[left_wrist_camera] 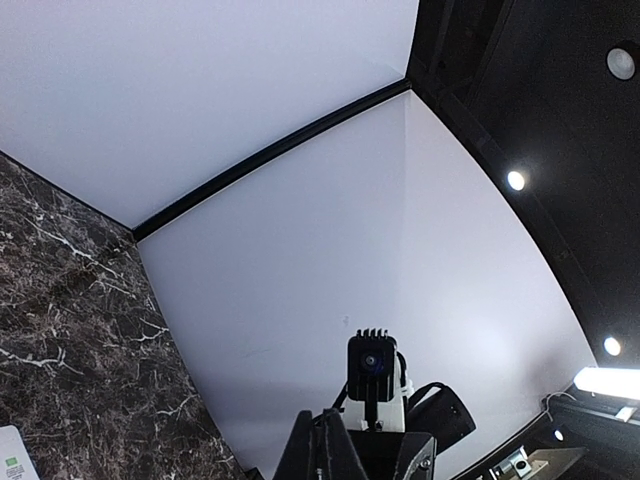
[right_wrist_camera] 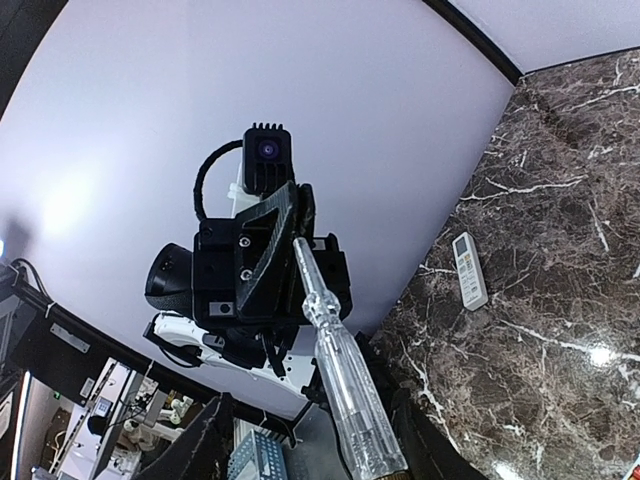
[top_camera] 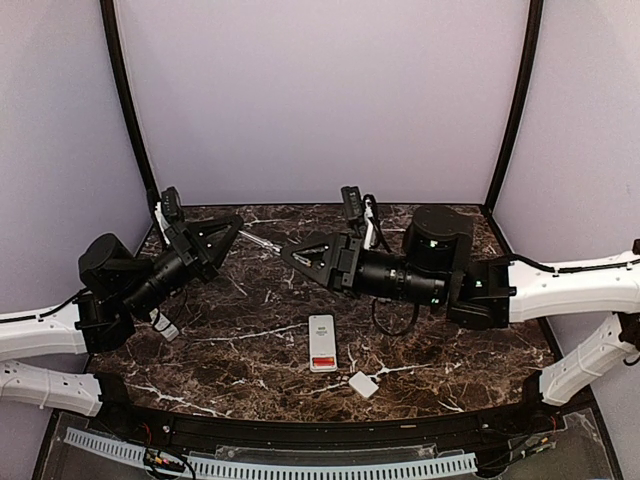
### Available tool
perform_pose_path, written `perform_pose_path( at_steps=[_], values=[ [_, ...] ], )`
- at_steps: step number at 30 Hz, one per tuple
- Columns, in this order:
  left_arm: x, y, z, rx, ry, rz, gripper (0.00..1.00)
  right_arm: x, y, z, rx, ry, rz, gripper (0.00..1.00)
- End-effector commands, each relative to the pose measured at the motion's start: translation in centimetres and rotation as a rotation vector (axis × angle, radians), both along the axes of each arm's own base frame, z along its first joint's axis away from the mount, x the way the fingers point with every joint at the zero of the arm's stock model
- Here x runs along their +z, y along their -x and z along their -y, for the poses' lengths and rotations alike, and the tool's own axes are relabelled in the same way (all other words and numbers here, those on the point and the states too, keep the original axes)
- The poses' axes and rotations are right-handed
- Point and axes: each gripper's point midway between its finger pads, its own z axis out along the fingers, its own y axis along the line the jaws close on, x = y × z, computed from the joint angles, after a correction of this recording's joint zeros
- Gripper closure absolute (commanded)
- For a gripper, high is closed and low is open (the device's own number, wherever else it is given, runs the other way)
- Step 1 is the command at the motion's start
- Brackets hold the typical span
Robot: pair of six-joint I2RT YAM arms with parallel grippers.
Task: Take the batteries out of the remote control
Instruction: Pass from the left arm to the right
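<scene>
Pinching the clear screwdriver (right_wrist_camera: pixel 335 360) by its tip, left end effector (top_camera: pixel 238 230) closed, right end effector (top_camera: pixel 286 250) loose around the handle, remote (top_camera: pixel 322 342) on desk (top_camera: pixel 250 340)

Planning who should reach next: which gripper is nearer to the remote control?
Right. The right gripper hangs just beyond the remote control, slightly to its left in the top view; the left gripper sits farther back and well off to the left.

A thin screwdriver (top_camera: pixel 258 241) bridges the left claw (top_camera: pixel 236 228) and right claw (top_camera: pixel 288 252) above the marble worktop (top_camera: pixel 220 350). Nearer lies a white remote (top_camera: pixel 322 336), red battery (top_camera: pixel 322 358) showing, small white cover (top_camera: pixel 363 384) beside.
</scene>
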Motion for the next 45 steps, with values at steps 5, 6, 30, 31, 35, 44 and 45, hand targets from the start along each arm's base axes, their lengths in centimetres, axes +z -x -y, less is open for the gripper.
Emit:
perform_pose_path(
  at_steps=[5,6,30,31,35,44,45],
  values=[
    [0.1,-0.1,-0.6,0.025,0.035,0.016,1.0,3.3,-0.9,-0.1,0.007,-0.14,0.004,0.55],
    [0.2,-0.1,-0.6,0.027,0.039,0.017,1.0,3.5,-1.0,0.0,-0.001,-0.147,0.007,0.55],
    [-0.4,-0.3,0.2,0.002,0.039,0.0,1.0,3.7,-2.2,0.1,-0.014,-0.157,-0.01,0.81],
    [-0.4,-0.3,0.2,0.002,0.038,0.001,1.0,3.6,-2.2,0.1,-0.013,-0.155,-0.011,0.83],
    [-0.4,-0.3,0.3,-0.002,0.035,-0.001,1.0,3.5,-2.2,0.0,-0.013,-0.149,-0.014,0.94],
    [-1.6,-0.3,1.3,-0.019,-0.118,-0.02,0.69,2.4,-2.8,1.5,-0.082,-0.095,-0.026,1.0],
    [-1.3,-0.2,1.1,-0.013,-0.131,-0.009,0.6,2.2,-2.8,1.9,-0.092,-0.084,-0.029,1.0]
  ],
)
